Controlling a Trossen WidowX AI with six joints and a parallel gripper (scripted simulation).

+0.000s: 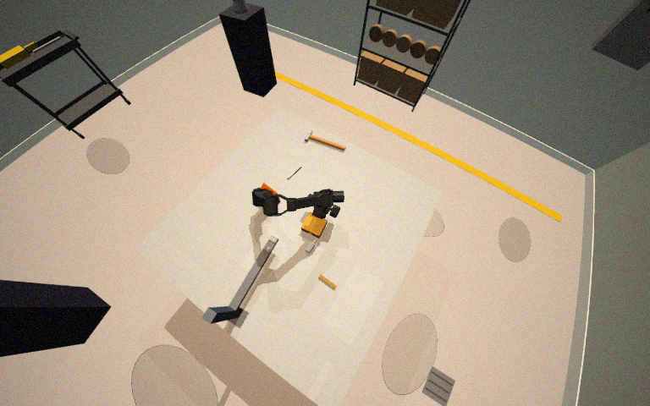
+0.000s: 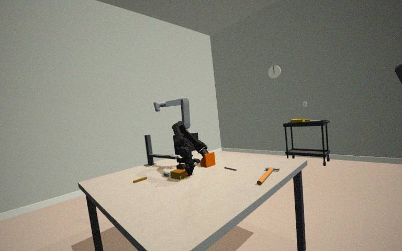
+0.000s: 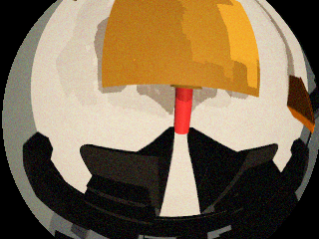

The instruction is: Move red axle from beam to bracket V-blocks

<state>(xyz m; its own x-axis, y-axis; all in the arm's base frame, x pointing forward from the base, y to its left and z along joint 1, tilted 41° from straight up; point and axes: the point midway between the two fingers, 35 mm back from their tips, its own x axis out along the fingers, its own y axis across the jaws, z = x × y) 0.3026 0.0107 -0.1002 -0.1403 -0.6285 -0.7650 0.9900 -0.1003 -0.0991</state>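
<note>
The beam is a yellow-orange block [image 1: 313, 225] [image 2: 177, 173] [image 3: 164, 45] on the table. The red axle [image 3: 183, 107] sticks out of its face toward my gripper; only a bit of red shows in the exterior view, and the rest of the axle is hidden in the block. My gripper [image 3: 179, 131] is shut on the axle's free end, low and close to the block; the arm hides its fingertips in the top view. The bracket [image 1: 249, 282] [image 2: 148, 150] is a dark post with a long grey horizontal arm; light pieces at the arm's tip look like the V-blocks.
An orange wedge-like block [image 2: 208, 159] [image 3: 300, 107] stands beside the arm. A small grey block [image 1: 310, 246] [image 2: 166, 174] lies near the beam, and a yellow bar [image 1: 327, 281] [image 2: 140, 180] farther off. A hammer [image 1: 327, 142] [image 2: 266, 175] and a thin dark rod [image 1: 294, 172] [image 2: 230, 169] lie on the table.
</note>
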